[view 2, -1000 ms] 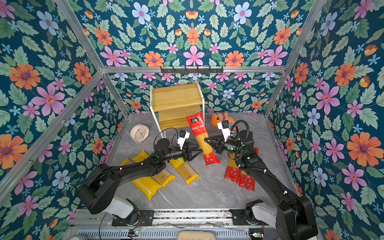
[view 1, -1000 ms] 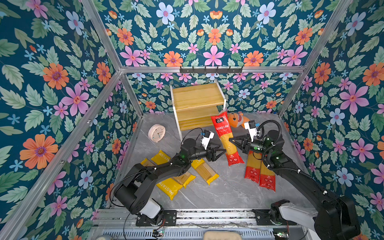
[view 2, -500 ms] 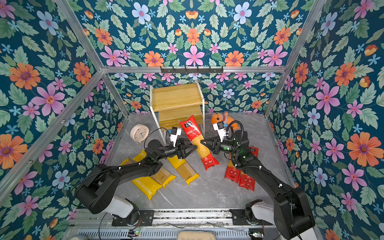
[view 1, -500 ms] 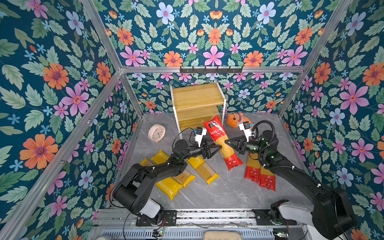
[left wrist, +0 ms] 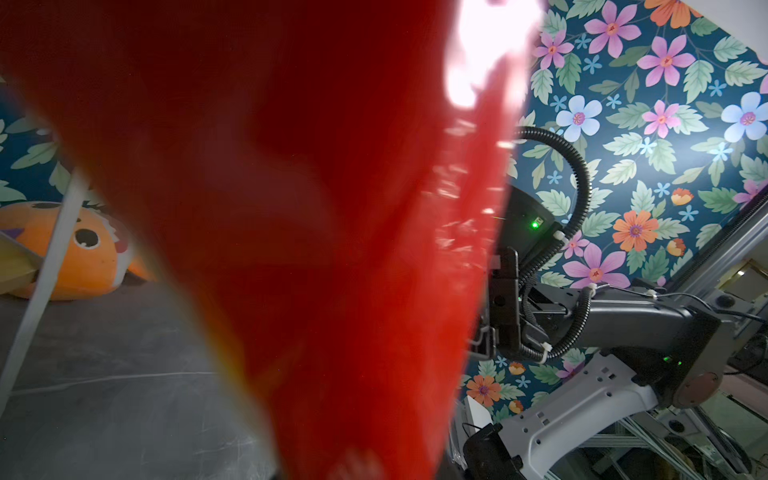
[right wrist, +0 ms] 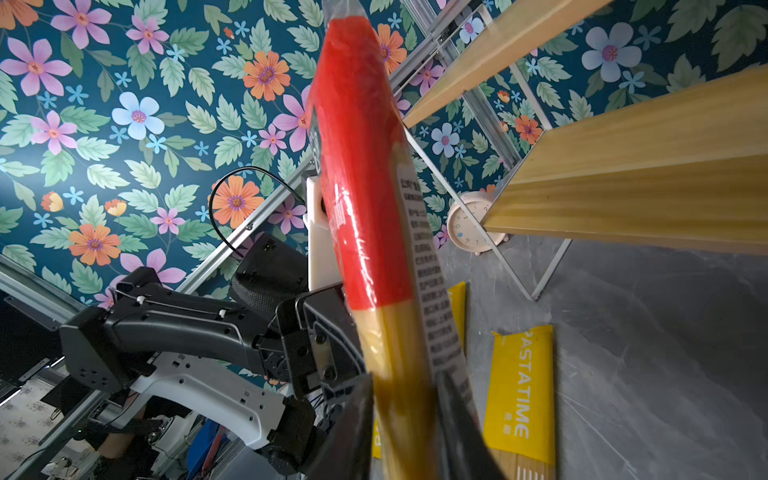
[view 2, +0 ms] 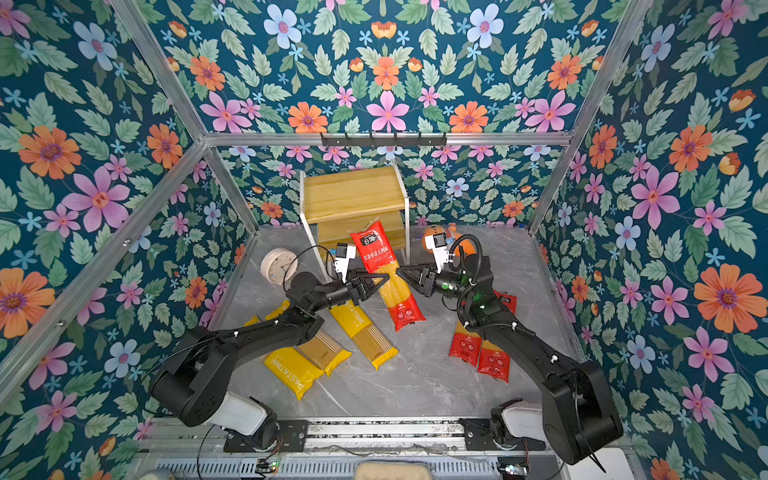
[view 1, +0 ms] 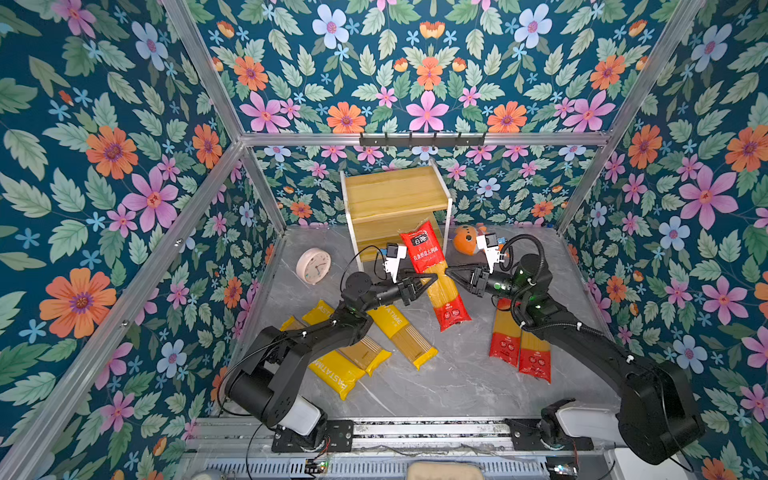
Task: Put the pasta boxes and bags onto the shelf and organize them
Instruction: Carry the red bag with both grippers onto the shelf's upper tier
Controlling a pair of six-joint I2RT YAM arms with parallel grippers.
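A red pasta pack (view 1: 424,249) (view 2: 374,249) hangs tilted above the table, its upper end in front of the shelf (view 1: 395,191) (view 2: 353,191). My left gripper (view 1: 430,280) (view 2: 382,277) is shut on the pack's left edge; in the left wrist view the red pack (left wrist: 332,208) hides the jaws. My right gripper (view 1: 451,276) (right wrist: 405,395) is open, its fingers either side of the pack's clear middle (right wrist: 395,353). Three yellow packs (view 1: 332,370) (view 1: 365,349) (view 1: 407,336) lie on the left. Two more red packs (view 1: 505,336) (view 1: 536,353) lie under the right arm.
A pink clock (view 1: 313,265) stands left of the shelf and an orange fish toy (view 1: 467,241) lies to its right. A black hook rail (view 1: 422,139) runs along the back wall above the shelf. Flowered walls close in three sides.
The right gripper carried the red pack a little left, toward the shelf. The left gripper, open before, came in and shut on the pack. The right jaws have opened.
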